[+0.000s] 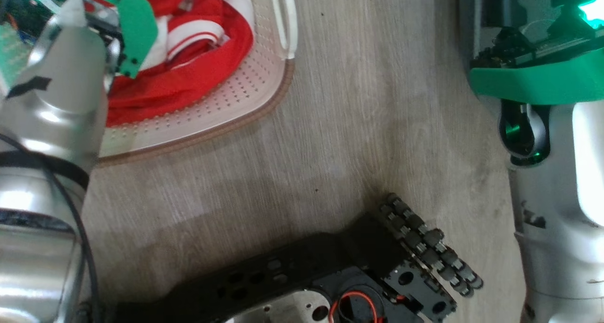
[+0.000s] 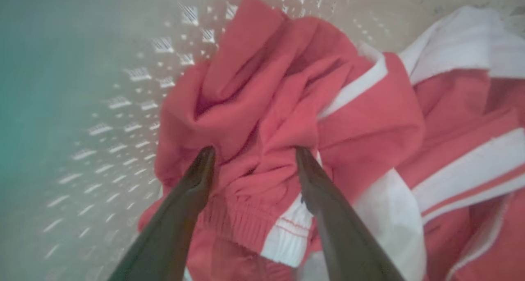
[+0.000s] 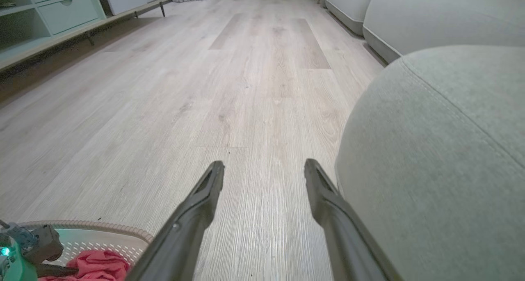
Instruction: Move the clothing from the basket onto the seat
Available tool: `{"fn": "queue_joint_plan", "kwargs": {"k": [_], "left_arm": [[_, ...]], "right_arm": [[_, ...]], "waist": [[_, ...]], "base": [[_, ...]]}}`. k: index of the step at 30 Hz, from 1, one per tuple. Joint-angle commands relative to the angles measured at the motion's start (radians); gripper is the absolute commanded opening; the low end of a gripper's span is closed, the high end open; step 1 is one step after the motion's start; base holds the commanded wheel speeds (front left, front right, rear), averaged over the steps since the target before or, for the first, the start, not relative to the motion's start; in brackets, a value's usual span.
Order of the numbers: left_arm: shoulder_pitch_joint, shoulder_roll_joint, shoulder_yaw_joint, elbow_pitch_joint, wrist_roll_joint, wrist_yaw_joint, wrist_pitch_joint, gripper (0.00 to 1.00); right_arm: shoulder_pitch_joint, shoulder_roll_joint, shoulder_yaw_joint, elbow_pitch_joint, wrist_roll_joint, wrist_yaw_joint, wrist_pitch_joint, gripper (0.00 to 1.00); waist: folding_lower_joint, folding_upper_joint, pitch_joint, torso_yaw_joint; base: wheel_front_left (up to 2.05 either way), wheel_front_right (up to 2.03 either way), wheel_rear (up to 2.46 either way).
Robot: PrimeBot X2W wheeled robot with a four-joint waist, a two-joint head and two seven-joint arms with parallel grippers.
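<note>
1. Left gripper: released, jaws spread wide, tips down at the clothing. A red fold bulges between the fingers, unclamped.
2. Clothing: bunched red fabric with white bands, lying inside the basket, at 11 o'clock in the head view.
3. Basket: stands on the wood floor. It has a perforated cream wall and a brown rim.
4. Right gripper: released, jaws apart, holding nothing, above bare floor.
5. Seat: grey-green cushion at 3 o'clock of the right gripper, just beside it. The basket corner shows at 8 o'clock in that view.
</note>
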Motion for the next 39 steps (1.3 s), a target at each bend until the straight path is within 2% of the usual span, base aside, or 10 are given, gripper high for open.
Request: {"fn": "queue_joint_plan", "kwargs": {"k": [1, 7, 8, 9, 15, 23, 28, 29, 34, 39], "left_arm": [[-0.008, 0.034, 0.008, -0.002, 0.013, 0.013, 0.004, 1.00], [-0.035, 0.060, -0.011, 0.056, 0.025, 0.038, 0.007, 1.00], [-0.036, 0.063, -0.015, 0.062, 0.026, 0.041, 0.002, 0.49], [-0.035, 0.066, -0.020, 0.066, 0.028, 0.044, -0.005, 0.02], [-0.002, 0.056, -0.012, 0.084, -0.003, 0.043, -0.057, 0.00], [0.124, -0.070, 0.046, 0.077, -0.123, 0.005, -0.249, 0.00], [0.233, -0.106, 0.081, 0.022, -0.213, -0.036, -0.328, 0.00], [0.233, -0.106, 0.081, 0.022, -0.213, -0.036, -0.328, 0.00], [0.374, -0.112, 0.093, -0.132, -0.283, -0.056, -0.340, 0.00], [0.538, -0.113, 0.115, -0.342, -0.334, -0.041, -0.341, 0.00]], "right_arm": [[0.061, 0.012, 0.012, -0.035, 0.021, 0.000, -0.006, 1.00], [0.085, 0.013, 0.025, -0.035, 0.088, 0.000, -0.006, 1.00], [0.090, 0.013, 0.027, -0.036, 0.095, 0.000, -0.006, 1.00], [0.094, 0.013, 0.028, -0.035, 0.102, 0.000, -0.006, 1.00], [0.102, 0.013, 0.013, -0.021, 0.127, 0.000, -0.006, 1.00], [0.163, 0.013, -0.060, 0.019, 0.031, 0.000, -0.006, 1.00], [0.221, 0.004, -0.084, 0.045, -0.009, 0.000, -0.006, 1.00], [0.221, 0.004, -0.084, 0.045, -0.009, 0.000, -0.006, 1.00], [0.280, -0.011, -0.086, 0.065, -0.014, 0.000, -0.006, 1.00], [0.344, -0.023, -0.090, 0.086, -0.016, 0.000, -0.006, 1.00]], "waist": [[-0.0001, 0.0001, 0.027, -0.025], [-0.0001, 0.0001, 0.040, -0.057], [-0.0001, 0.0001, 0.038, -0.061], [-0.0001, 0.0001, 0.037, -0.065], [-0.0001, 0.0001, 0.005, -0.062], [-0.0001, 0.0001, -0.180, 0.081], [-0.0001, 0.0001, -0.332, 0.163], [-0.0001, 0.0001, -0.332, 0.163], [-0.0001, 0.0001, -0.469, 0.224], [-0.0001, 0.0001, -0.582, 0.264]], "base": [[0.00, 0.00, 0.00], [0.00, 0.00, 0.00], [0.00, 0.00, 0.00], [0.00, 0.00, 0.00], [0.00, 0.00, 0.00], [0.00, 0.00, 0.00], [0.00, 0.00, 0.00], [0.00, 0.00, 0.00], [0.00, 0.00, 0.00], [0.00, 0.00, 0.00]]}}
